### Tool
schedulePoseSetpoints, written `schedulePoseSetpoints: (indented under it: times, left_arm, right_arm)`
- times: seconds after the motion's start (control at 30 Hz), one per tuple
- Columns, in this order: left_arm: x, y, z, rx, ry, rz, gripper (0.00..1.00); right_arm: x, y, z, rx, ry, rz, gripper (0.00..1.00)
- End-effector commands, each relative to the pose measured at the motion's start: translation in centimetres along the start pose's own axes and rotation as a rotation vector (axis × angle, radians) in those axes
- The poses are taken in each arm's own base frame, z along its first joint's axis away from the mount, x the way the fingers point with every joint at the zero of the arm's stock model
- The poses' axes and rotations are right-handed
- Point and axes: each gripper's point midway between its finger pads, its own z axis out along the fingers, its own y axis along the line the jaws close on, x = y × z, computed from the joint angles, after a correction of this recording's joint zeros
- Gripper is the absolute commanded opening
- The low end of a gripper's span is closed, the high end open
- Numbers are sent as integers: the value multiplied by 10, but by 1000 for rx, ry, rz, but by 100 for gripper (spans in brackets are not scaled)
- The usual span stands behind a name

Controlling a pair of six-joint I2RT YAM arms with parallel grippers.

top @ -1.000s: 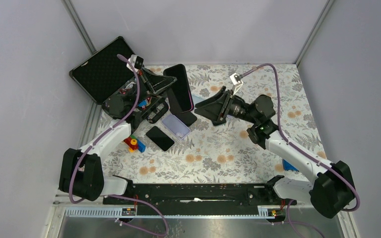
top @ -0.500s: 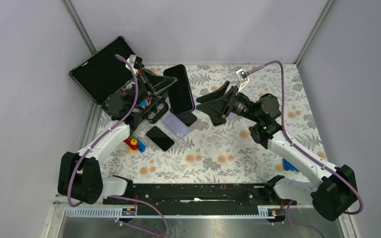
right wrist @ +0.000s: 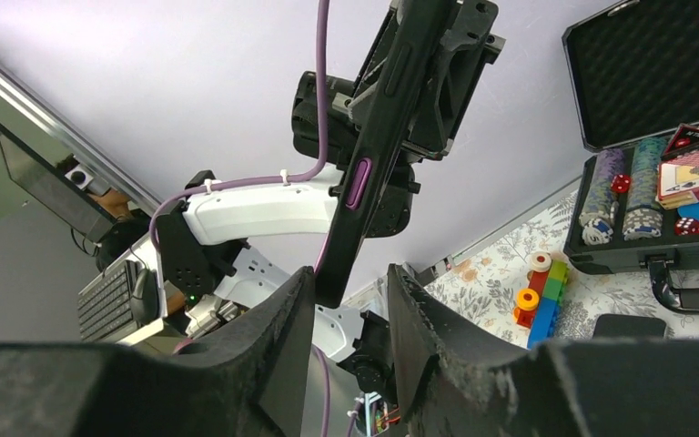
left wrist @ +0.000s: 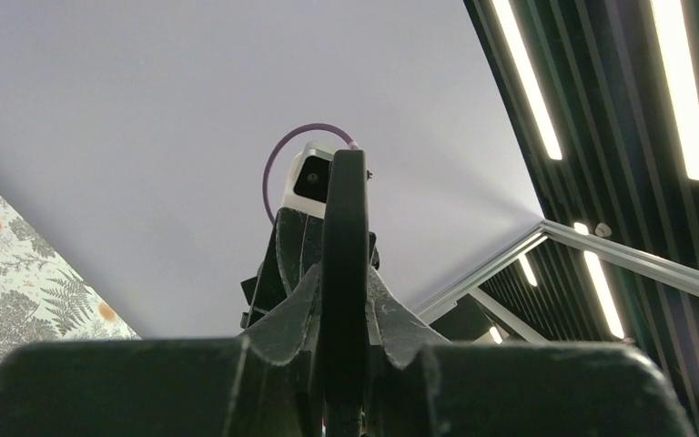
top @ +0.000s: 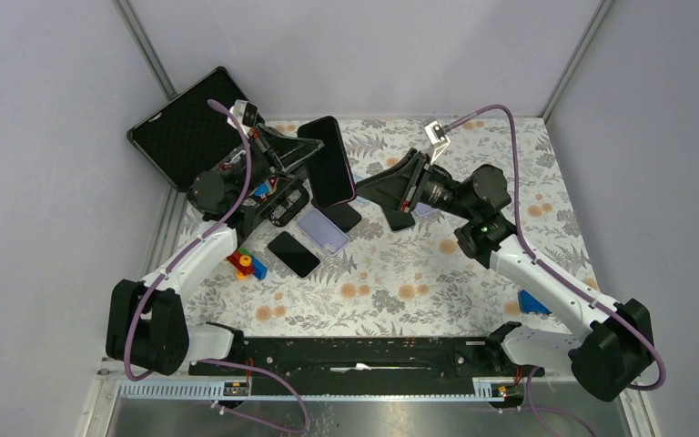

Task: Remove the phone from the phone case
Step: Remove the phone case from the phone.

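Flowered cloth covers the bench (top: 400, 273), grey walls on three sides. Up at the far left corner an open black case (top: 187, 127) leans its foam-lined lid back against the wall. Inside it, stacks of poker chips (right wrist: 605, 173), red dice (right wrist: 621, 184) and a deck of cards (right wrist: 692, 173). Just in front of the case there's a little stack of coloured toy blocks (top: 248, 264), and right beside them a black handset (top: 293, 254) lying flat, screen dark. Next to that, a lilac phone-shaped slab (top: 322, 230), also flat. Over on the right edge, a small blue object (top: 532, 303), too hidden to identify. Beyond the enclosure, a monitor (right wrist: 41, 177) and keyboard (right wrist: 114, 300); overhead, long ceiling light strips (left wrist: 528, 82).
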Motion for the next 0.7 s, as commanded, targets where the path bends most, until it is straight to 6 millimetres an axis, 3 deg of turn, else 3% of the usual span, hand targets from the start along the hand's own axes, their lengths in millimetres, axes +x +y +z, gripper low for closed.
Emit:
schedulePoseSetpoints:
  times: [0.0,0.07,0.27,0.33,0.5,0.67]
  left_arm:
    - [4,-51,2,143,-1,82,0]
    - [5,-53,2,153,2,74,0]
    - [5,-61,1,191,6,57,0]
    - [6,-65,0,207,8,45,0]
    - [7,-76,0,237,14,51,0]
    - [5,-69,0,216,4,49,0]
  right_arm:
    - [1,-13,5,70,24,0,40]
    - [4,-22,5,105,32,7,39]
    - [11,-49,4,217,43,40,16]
    - [14,-57,3,243,47,51,13]
    - [19,-77,0,328,55,67,11]
    - [16,-69,2,291,42,63,13]
